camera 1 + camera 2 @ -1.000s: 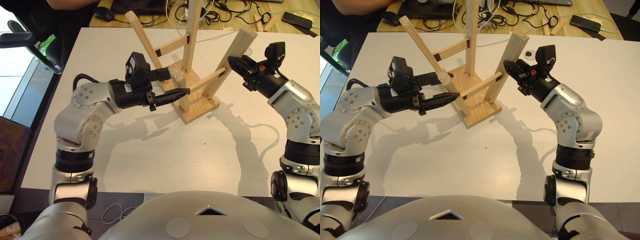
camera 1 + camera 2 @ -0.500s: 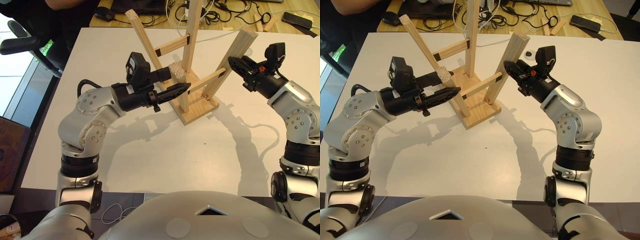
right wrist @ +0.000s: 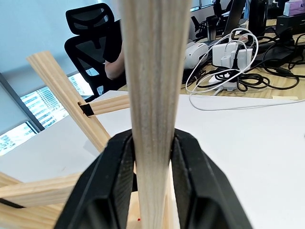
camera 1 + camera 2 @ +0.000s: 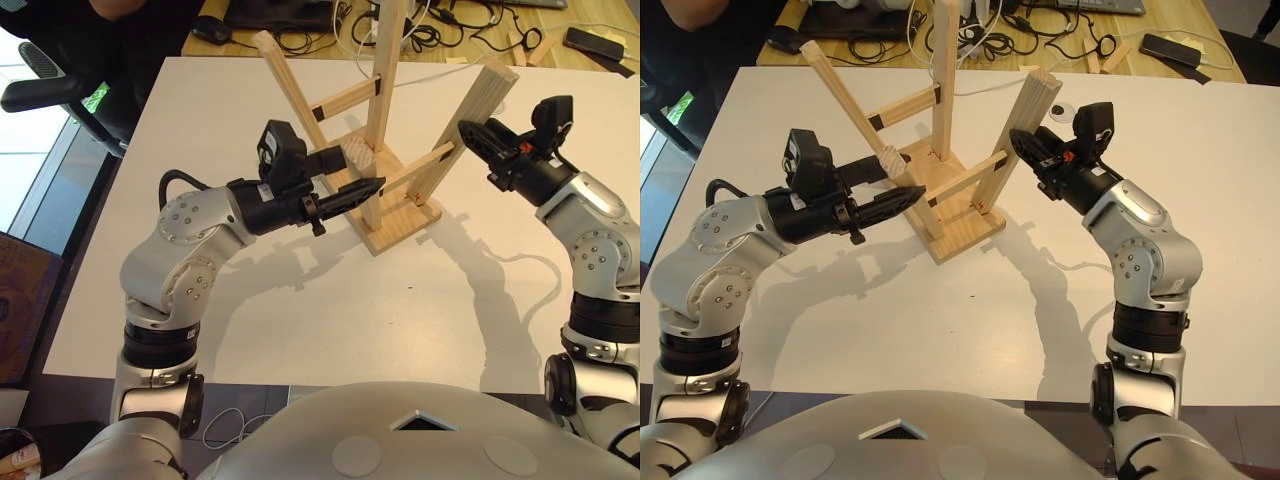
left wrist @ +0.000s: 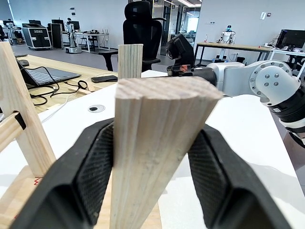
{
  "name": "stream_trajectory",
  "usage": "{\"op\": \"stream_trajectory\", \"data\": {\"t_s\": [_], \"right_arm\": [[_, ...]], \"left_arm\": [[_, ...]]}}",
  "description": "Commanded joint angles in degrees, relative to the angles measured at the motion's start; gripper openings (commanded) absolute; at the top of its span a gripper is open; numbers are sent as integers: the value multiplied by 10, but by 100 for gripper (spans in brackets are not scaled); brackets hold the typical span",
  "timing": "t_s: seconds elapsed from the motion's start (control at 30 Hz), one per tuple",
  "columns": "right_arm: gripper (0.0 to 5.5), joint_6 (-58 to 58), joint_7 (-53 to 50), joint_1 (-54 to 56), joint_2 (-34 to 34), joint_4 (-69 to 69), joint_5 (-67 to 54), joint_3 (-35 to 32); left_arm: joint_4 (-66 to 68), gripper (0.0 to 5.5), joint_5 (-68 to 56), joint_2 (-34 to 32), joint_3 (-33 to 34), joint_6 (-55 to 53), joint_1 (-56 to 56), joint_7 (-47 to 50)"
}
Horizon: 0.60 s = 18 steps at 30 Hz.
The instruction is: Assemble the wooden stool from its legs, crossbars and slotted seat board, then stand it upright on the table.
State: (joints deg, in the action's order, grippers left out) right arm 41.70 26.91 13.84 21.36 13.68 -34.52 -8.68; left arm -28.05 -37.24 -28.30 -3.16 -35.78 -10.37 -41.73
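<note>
- The wooden stool (image 4: 383, 90) is found in the upper middle of the head views. It is turned upside down, with its seat board (image 4: 405, 213) down on the white table (image 4: 300, 300) and its legs pointing up and splaying outward.
- The left gripper (image 4: 362, 170) is held at the left of the stool, well above the seat board. Its jaws are closed on the cut end of the near leg (image 5: 152, 143). In the left wrist view both black pads (image 5: 95, 176) are pressed flat against the sides of the wood, with no gap to be seen.
- The right gripper (image 4: 472, 135) is placed at the upper right of the head views. Its jaws are clamped on the right-hand leg (image 4: 487, 95) roughly halfway up. In the right wrist view the leg is pinched tightly between the two black fingers (image 3: 114, 176).
- A lower crossbar (image 4: 422, 163) is set between the right-hand leg and the near leg. It meets the right-hand leg just below the right gripper.
- A second crossbar (image 4: 345, 96) is fixed higher up, between the middle leg and the far left leg (image 4: 285, 75).
- Beyond the table's far edge, along the top of the frame, a wooden desk (image 4: 200, 42) is strewn with cables (image 4: 300, 38). A mouse (image 4: 208, 27) is seen at its left and a phone (image 4: 592, 38) at its right.
- An office chair (image 4: 40, 85) is visible at the upper left edge.
</note>
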Motion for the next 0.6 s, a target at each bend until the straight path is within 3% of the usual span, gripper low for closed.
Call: {"op": "stream_trajectory", "data": {"t_s": [0.03,0.6], "right_arm": [[100,15,-2,-27,7,11,0,3],[100,-4,-16,-65,-16,38,-19,-11]], "left_arm": [[18,225,11,-9,-14,-26,15,10],[31,220,33,-19,-28,-30,12,30]]}}
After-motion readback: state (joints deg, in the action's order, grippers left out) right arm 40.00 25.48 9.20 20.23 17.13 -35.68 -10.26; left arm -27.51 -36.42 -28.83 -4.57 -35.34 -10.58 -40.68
